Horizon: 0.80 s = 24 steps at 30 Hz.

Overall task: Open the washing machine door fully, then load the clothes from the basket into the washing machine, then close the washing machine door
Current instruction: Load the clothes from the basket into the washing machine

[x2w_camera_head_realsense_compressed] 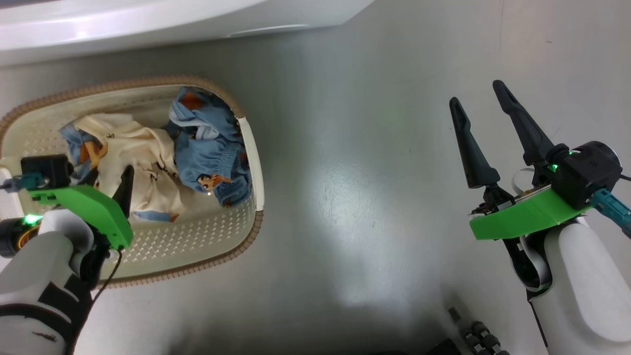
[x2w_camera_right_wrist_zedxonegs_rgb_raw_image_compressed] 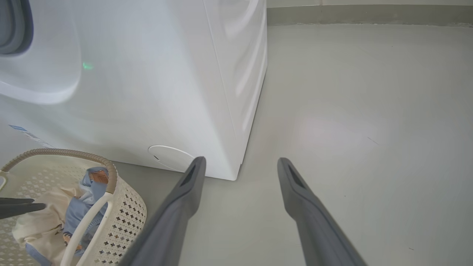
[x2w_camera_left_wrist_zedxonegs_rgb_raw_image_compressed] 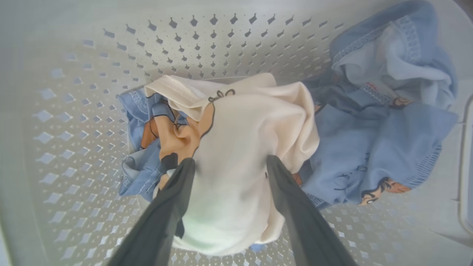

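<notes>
So the left claw [x2w_camera_left_wrist_zedxonegs_rgb_raw_image_compressed: 229, 160] is spread wide and down inside the basket [x2w_camera_head_realsense_compressed: 148, 81], at about 9 o'clock in the head view. It's got one finger on each side of the cream garment [x2w_camera_left_wrist_zedxonegs_rgb_raw_image_compressed: 244, 147] but isn't pinched on it, and I can't tell if the tips actually touch the cloth. The clothes [x2w_camera_head_realsense_compressed: 162, 148] all sit in that one basket. There's one cream piece on top, plus light blue bear-print stuff [x2w_camera_left_wrist_zedxonegs_rgb_raw_image_compressed: 388, 129] in two clumps, a small one at its 9 o'clock and a bigger one at 3 o'clock. No idea how many separate items that is. The basket is on the grey floor [x2w_camera_head_realsense_compressed: 345, 197], just in front of the one washing machine [x2w_camera_head_realsense_compressed: 148, 24] running along 12 o'clock. Over at 3 o'clock the right claw [x2w_camera_head_realsense_compressed: 476, 92] is spread wide too, empty, hanging over the floor.
</notes>
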### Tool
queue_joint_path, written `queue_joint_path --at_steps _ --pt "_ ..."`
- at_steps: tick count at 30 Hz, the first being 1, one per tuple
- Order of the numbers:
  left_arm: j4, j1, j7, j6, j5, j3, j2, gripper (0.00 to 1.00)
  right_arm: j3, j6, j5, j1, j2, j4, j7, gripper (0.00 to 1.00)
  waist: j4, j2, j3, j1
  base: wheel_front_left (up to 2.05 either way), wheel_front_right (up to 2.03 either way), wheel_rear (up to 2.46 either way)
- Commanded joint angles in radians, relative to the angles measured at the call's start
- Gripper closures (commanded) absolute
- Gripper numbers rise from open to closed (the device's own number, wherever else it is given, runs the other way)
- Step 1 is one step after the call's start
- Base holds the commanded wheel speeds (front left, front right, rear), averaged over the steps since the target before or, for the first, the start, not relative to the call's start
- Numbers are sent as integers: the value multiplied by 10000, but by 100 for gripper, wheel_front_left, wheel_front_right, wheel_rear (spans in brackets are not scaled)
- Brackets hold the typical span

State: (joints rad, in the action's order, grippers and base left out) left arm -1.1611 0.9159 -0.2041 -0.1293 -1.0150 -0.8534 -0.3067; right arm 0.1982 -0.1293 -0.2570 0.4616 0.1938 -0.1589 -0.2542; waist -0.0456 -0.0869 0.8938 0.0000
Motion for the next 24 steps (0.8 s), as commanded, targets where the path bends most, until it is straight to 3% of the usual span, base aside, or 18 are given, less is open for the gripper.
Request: queue_joint_path --at_steps 1,13,15,17,24 --pt "33 -24 11 -14 -126 103 -522 0 196 -14 54 -298 7 242 -76 0 -30 0 89 0 0 0 0" --pt "448 145 420 -14 -1071 -620 -716 1 185 -14 115 -198 26 349 -76 0 -53 0 331 0 0 0 0" --pt "496 133 446 -14 -1213 -744 -715 56 197 -14 121 -185 20 352 -76 0 -50 0 312 0 0 0 0" --pt "539 120 456 -14 -1379 -846 -752 100 221 -14 116 -154 19 350 -76 0 -55 0 296 0 0 0 0" --pt "671 42 339 -14 -1906 -1208 -760 100 288 -14 110 -81 30 288 -76 0 -42 0 90 0 0 0 0"
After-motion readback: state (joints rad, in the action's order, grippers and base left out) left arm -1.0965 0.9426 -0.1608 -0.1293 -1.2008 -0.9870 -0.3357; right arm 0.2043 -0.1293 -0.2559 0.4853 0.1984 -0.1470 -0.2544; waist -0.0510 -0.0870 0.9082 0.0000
